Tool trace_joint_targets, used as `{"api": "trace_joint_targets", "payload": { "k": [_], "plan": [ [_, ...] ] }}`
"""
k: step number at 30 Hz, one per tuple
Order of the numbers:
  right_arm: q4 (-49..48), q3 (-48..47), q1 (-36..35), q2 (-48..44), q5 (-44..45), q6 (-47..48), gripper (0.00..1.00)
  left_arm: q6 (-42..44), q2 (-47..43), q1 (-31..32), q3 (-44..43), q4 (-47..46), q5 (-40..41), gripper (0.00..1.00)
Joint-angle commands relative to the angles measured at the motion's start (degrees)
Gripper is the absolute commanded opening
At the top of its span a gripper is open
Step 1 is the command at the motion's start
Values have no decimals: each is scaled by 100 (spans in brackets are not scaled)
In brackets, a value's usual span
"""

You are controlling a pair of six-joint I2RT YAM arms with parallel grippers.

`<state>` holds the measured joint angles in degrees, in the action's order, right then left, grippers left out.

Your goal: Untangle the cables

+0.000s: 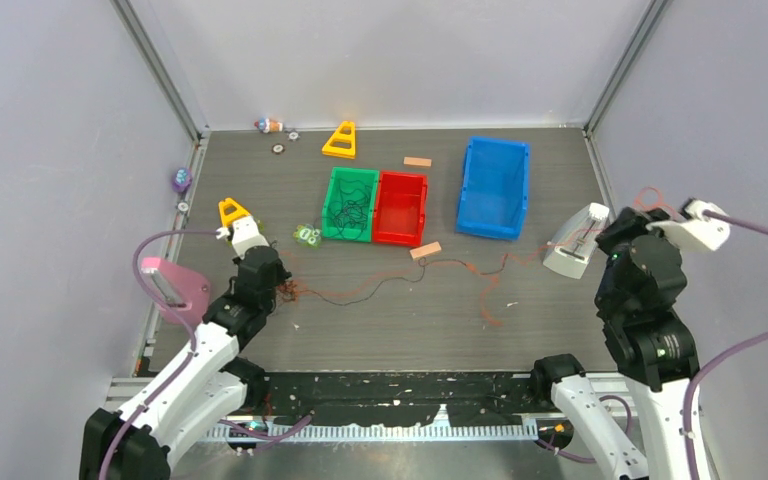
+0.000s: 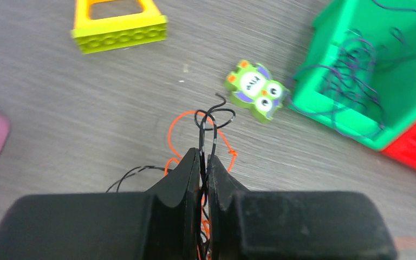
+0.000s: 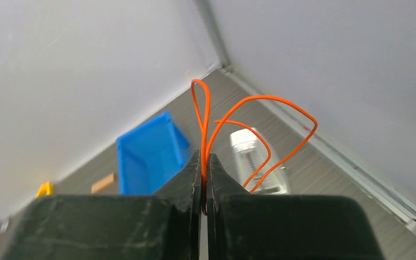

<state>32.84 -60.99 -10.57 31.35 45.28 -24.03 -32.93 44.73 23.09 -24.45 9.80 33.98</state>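
In the left wrist view, the left gripper has its black fingers pressed together on the cables, thin floppy strands of orange and black wire. The strands rise between the fingertips and curl into small loops just ahead of them. A flat green owl-shaped toy lies ahead and slightly to the right of the claw. Further right stands a green plastic bin holding dark wire strands. A yellow plastic frame block lies well ahead to the left.

In the right wrist view, the right gripper is clamped on an orange strand of the cables, which loops up and to the right from its tips. A blue plastic bin sits ahead to the left, and a white boxy device just ahead to the right.

From the top camera, a clump of the cables sits at the left claw. Thin strands trail from it across the dark grey table toward the right claw, passing beside a small tan wooden block.
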Motion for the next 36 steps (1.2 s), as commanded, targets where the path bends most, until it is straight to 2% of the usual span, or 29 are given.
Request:
{"api": "trace_joint_targets", "payload": {
  "k": [1,2,4,6,8,10,12,16,21,26,30,33,35,36],
  "plan": [
    [-270,-24,11,323,-1781,405,5,825,-49,45,-31,-929,-1141,14],
    [-294,-22,11,340,-1848,406,5,909,-37,46,-14,-1073,-1339,20],
    [-394,-38,5,360,-2135,457,5,1083,1,70,-12,-1305,-1886,46],
    [-437,-111,10,425,-2506,472,5,1227,50,214,25,-1553,-2206,68],
    [-410,-238,11,546,-2904,488,5,1475,123,522,49,-1835,-2433,83],
    [-362,-366,10,692,-3234,478,5,1775,263,844,3,-2094,-2597,91],
    [-358,-437,11,784,-3478,465,5,2005,510,1090,-121,-2237,-2858,93],
    [-374,-488,11,869,-3794,465,5,2290,1425,1299,-569,-2464,-4069,93],
    [-377,-488,12,901,-3939,478,5,2560,3015,1622,-1734,-1462,-4884,89],
    [-395,-456,9,926,-3992,467,5,2677,3570,1821,-2112,-1272,-5440,87],
    [-425,-423,10,926,-4048,437,5,2685,4128,1830,-2533,-822,-5589,85],
    [-427,-422,6,921,-4058,434,5,2676,4578,1839,-2923,-232,-5196,80],
    [-428,-441,10,909,-4047,434,5,2681,4846,1839,-3183,131,-5003,74],
    [-430,-447,15,906,-4041,434,5,2686,4970,1839,-3292,287,-4921,67]
  ]
}}
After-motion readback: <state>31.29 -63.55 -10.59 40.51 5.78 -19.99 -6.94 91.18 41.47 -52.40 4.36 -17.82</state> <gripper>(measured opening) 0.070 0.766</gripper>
